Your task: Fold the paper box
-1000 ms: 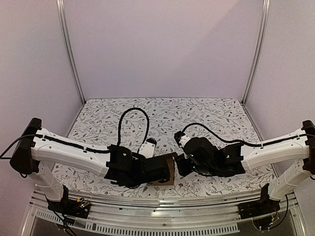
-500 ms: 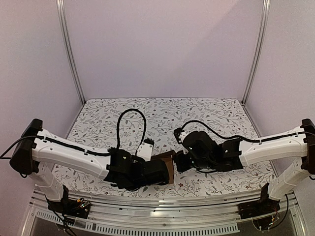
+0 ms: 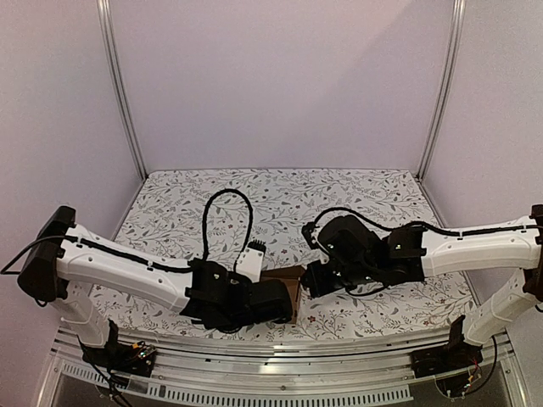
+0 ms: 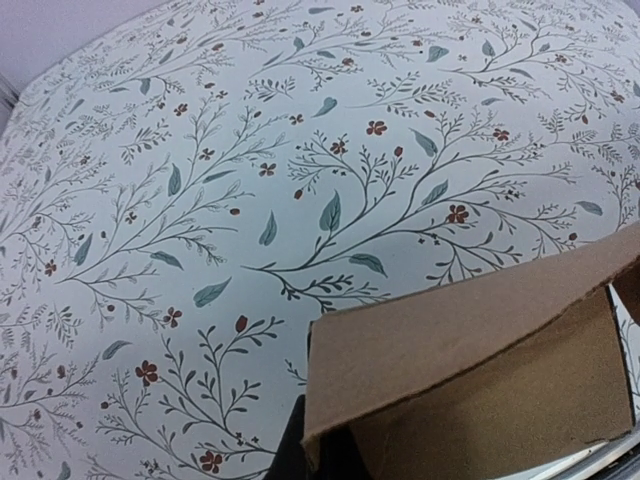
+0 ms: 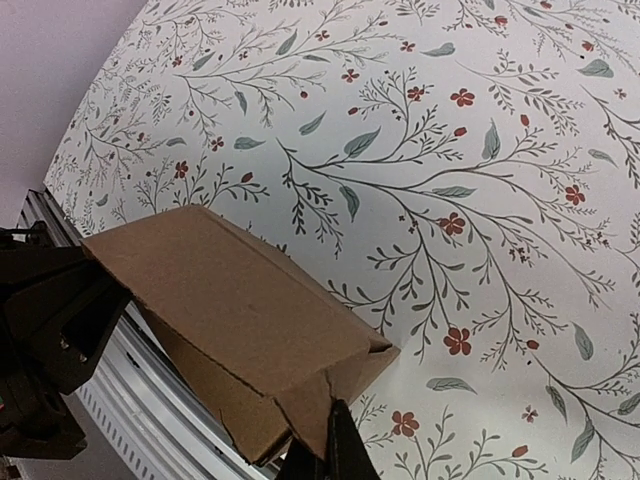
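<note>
Where the 2 arms meet: the paper box (image 3: 284, 275) is between the 2 grippers, over the near middle of the table (image 3: 356, 199) and close to its front edge.
Paper box, form: plain brown cardboard, partly folded into a carton shape. 1 flat panel lies over an open hollow in the left wrist view. In the right wrist view there is a slanted top face and a creased end whose flaps meet at a corner.
Paper box, contact with the table: cannot tell whether it rests on the cloth or hangs just above it.
Left gripper (image 3: 291, 297): closed, pinching the box's near-left edge. Its dark fingers (image 4: 298, 455) clamp the lower corner of the panel.
Right gripper (image 3: 308, 282): closed, pinching the box's right end. Its fingers (image 5: 340, 455) bite the corner where the end flaps meet.
Arms: both reach inward from the sides, low over the table, with their wrists nearly facing each other.
Table cover: pale cloth printed with grey-green leafy sprigs and small red flowers.
Front rail (image 3: 271, 360): a metal strip along the near edge, seen just below the box in the right wrist view.
Cable (image 3: 227, 199): a black loop arching above the left wrist.
</note>
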Robot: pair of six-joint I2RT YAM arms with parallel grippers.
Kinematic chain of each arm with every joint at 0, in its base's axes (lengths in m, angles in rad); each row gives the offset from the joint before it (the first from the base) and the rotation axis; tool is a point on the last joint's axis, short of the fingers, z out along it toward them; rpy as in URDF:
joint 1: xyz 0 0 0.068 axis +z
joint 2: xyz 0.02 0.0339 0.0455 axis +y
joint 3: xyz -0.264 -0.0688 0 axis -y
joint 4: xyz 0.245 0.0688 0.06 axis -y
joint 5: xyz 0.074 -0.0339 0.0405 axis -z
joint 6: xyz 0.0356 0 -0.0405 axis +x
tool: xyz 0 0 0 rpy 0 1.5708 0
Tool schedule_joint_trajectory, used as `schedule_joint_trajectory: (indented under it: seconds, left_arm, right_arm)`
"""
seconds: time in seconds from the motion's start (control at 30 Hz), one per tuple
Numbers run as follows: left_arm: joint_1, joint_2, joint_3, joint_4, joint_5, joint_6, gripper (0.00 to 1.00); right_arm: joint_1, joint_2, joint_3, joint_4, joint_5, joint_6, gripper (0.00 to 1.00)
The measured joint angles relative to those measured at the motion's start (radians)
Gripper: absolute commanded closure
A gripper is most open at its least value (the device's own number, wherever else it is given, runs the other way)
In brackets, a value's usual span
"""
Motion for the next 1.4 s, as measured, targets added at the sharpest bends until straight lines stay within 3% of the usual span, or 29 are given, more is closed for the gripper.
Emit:
schedule_joint_trajectory:
  seconds: [0.73, 1.13, 1.4]
  left_arm:
    - [-0.015, 0.011, 0.001, -0.021, -0.029, -0.023, 1.00]
    - [-0.031, 0.012, 0.001, -0.039, -0.036, -0.034, 1.00]
    - [-0.031, 0.008, -0.008, -0.037, -0.038, -0.046, 1.00]
  right_arm:
    - [-0.023, 0.034, 0.038, -0.011, -0.090, 0.285, 1.00]
    - [-0.023, 0.067, 0.052, 0.002, -0.064, 0.314, 1.00]
    - [0.015, 0.103, 0.063, 0.014, 0.035, 0.297, 1.00]
